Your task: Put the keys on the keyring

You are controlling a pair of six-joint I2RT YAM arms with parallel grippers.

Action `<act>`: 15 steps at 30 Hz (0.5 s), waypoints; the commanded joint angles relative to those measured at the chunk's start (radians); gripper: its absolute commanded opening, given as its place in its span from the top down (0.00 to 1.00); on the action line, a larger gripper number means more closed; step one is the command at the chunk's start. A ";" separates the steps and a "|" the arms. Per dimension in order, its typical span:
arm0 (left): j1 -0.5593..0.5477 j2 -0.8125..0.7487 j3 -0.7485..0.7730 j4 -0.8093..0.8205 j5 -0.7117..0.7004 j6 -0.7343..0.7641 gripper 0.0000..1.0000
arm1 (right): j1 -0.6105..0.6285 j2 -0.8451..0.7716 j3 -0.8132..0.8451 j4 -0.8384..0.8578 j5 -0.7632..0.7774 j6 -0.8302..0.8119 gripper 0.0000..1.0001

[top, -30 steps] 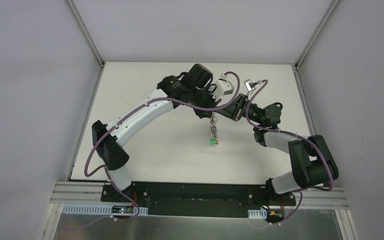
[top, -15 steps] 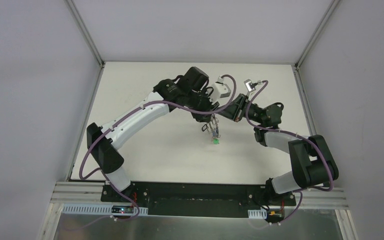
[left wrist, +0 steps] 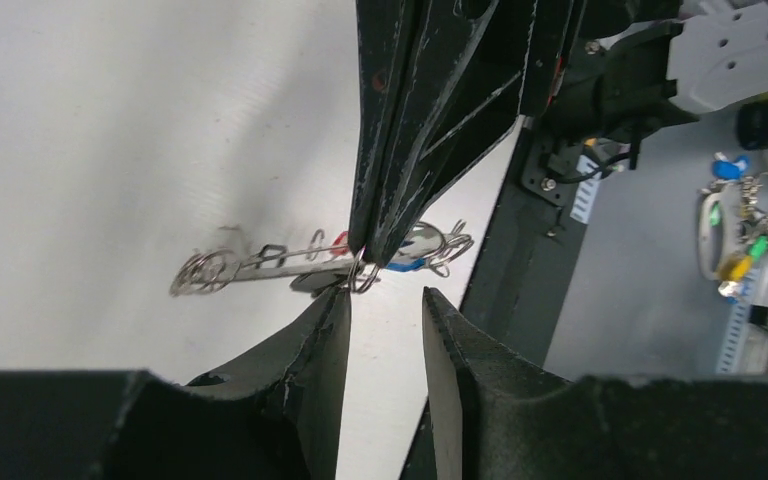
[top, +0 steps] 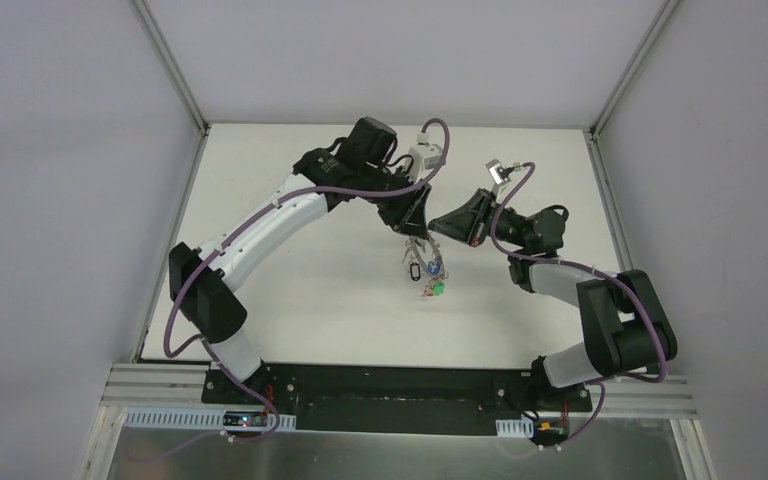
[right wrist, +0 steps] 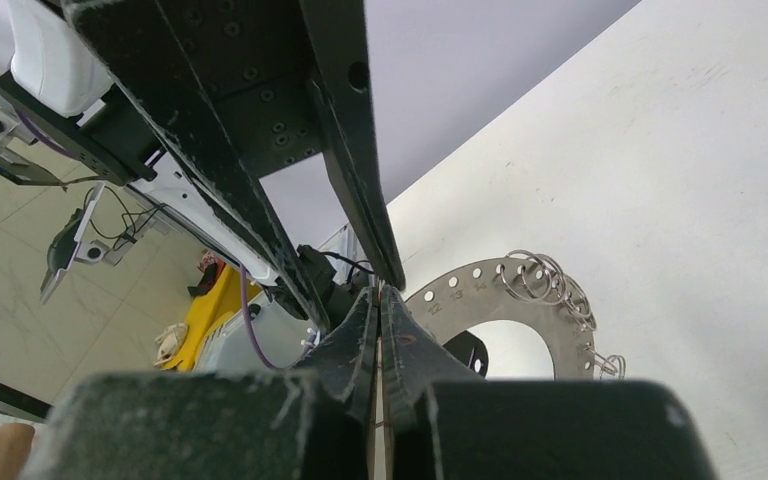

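Keyring [right wrist: 490, 282] strung with keys [top: 430, 285], hanging over the middle of the surface [top: 290, 300]. Its long axis runs from the pinch point toward the near edge. Right jaws are closed flat on the keyring's rim. Left jaws are narrowly parted and empty, with their tips just beside the keyring.

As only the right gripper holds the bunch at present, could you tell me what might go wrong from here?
1. The right gripper pinches the keyring with its very tips only; the hanging keys might swing and pull it loose onto the table.
2. The left gripper stands open right beside those tips; closing again, it might hit them or catch a key instead of the wire.
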 commanded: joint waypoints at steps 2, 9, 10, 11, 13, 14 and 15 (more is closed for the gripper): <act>0.006 0.047 0.019 0.061 0.135 -0.116 0.67 | -0.005 -0.019 0.041 0.091 -0.016 -0.010 1.00; 0.018 0.056 0.006 0.088 0.155 -0.147 0.82 | -0.005 -0.018 0.041 0.091 -0.019 -0.008 1.00; 0.020 0.055 0.005 0.092 0.157 -0.151 0.84 | -0.005 -0.016 0.041 0.091 -0.021 -0.008 1.00; 0.023 0.054 0.004 0.095 0.160 -0.153 0.87 | -0.004 -0.016 0.040 0.091 -0.021 -0.008 1.00; 0.029 0.054 0.001 0.101 0.167 -0.159 0.89 | -0.006 -0.013 0.039 0.090 -0.022 -0.010 1.00; 0.033 0.054 -0.002 0.105 0.170 -0.161 0.89 | -0.005 -0.013 0.040 0.091 -0.024 -0.009 1.00; 0.037 0.052 -0.004 0.109 0.173 -0.164 0.89 | -0.006 -0.012 0.041 0.091 -0.027 -0.008 1.00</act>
